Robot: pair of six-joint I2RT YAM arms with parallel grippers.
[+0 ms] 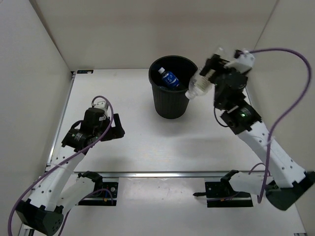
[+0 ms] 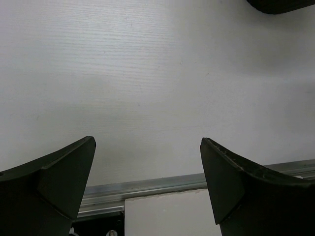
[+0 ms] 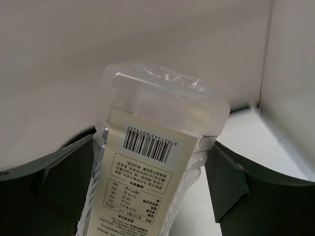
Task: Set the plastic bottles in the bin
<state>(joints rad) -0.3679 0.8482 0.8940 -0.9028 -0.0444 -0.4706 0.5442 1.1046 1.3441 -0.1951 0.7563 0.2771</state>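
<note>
The round black bin (image 1: 170, 105) stands at the back middle of the table. A clear bottle with a blue label (image 1: 169, 78) lies inside it. My right gripper (image 1: 204, 78) is shut on a clear bottle with a cream label (image 1: 196, 88) and holds it tilted in the air over the bin's right rim. In the right wrist view this bottle (image 3: 157, 147) fills the space between the fingers (image 3: 64, 182), barcode facing the camera. My left gripper (image 1: 115, 129) is open and empty, low over the table at the left; it also shows in the left wrist view (image 2: 147, 167). The green-labelled bottle is out of view.
White walls enclose the table on the left, back and right. A metal rail (image 1: 162, 173) runs along the near edge and shows under the left fingers (image 2: 162, 184). Purple cables (image 1: 290, 98) loop off both arms. A dark edge (image 2: 280, 5), probably the bin, shows at the top right of the left wrist view.
</note>
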